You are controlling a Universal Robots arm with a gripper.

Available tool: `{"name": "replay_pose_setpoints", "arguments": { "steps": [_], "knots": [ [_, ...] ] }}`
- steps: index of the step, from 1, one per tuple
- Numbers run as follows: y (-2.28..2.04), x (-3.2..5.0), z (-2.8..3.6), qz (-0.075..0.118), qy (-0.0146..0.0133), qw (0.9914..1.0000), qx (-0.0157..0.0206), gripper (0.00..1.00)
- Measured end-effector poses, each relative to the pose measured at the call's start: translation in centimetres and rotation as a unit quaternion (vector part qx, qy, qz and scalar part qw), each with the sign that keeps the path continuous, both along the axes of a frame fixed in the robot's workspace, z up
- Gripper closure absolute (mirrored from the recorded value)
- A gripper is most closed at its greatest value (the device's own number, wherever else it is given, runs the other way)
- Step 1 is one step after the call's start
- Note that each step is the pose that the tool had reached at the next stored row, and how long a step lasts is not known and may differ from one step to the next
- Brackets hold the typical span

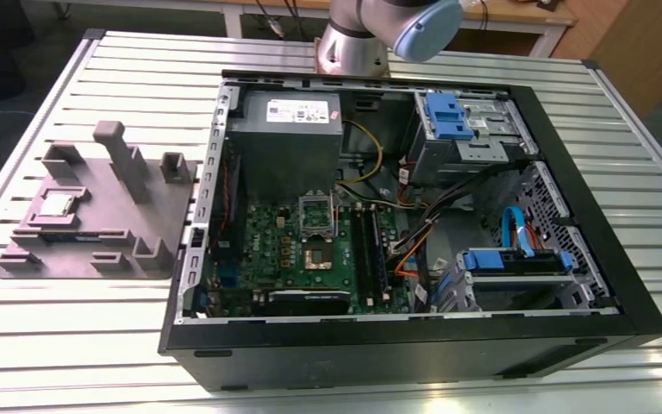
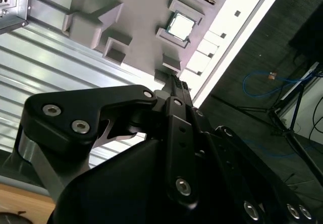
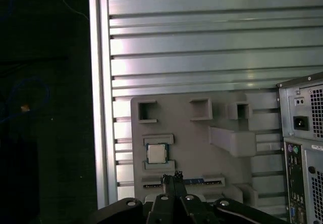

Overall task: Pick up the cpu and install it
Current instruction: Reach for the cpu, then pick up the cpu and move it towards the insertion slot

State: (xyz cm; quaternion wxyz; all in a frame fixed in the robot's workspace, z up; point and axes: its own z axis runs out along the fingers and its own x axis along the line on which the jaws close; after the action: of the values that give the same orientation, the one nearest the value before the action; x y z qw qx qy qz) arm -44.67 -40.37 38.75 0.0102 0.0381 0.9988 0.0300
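The cpu, a small square chip with a silver top, lies flat in a recess of the grey moulded tray at the exterior view's left. Both wrist views look down on it from well above: the cpu sits in the tray. My gripper hangs high over the tray's edge near the chip, its black fingertips pressed together with nothing between them. It touches nothing. On the green motherboard in the open computer case, the socket lies uncovered with its metal frame lifted.
The black computer case lies open on the slatted metal table, to the exterior view's right of the tray. Inside are a grey power supply, blue drive brackets and loose cables. The tray has upright posts. The arm's base stands behind the case.
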Motion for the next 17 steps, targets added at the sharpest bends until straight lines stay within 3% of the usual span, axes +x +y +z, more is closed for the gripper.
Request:
{"name": "replay_pose_setpoints", "arguments": {
  "steps": [17],
  "knots": [
    [0.00,-0.41,0.00,0.000,0.0000,1.00000,0.0001,0.89]
  ]
}}
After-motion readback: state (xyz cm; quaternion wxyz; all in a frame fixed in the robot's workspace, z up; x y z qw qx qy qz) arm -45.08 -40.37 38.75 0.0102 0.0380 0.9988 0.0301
